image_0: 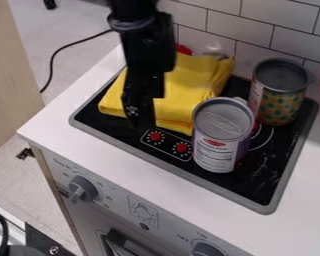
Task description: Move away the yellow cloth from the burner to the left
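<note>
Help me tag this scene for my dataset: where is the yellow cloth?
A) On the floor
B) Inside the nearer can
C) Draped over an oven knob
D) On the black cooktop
D: the yellow cloth lies folded on the black cooktop, behind and beside the nearer can.

1. Arm (137, 42): black all over, chunky build, mostly dull finish.
2. Upper part: wide, rounded collar (129, 22), grey-looking sheen along its curved rim.
3. One side: boxy black block (165, 45), straight edges, sticks out past the main column.
4. Below: narrower, dark, angular section, stepped outline.
5. Gripper (142, 122): black too, slim next to the upper part; small cluster of pale marks (132, 110) on its face, screws or print, can't tell which.
</note>
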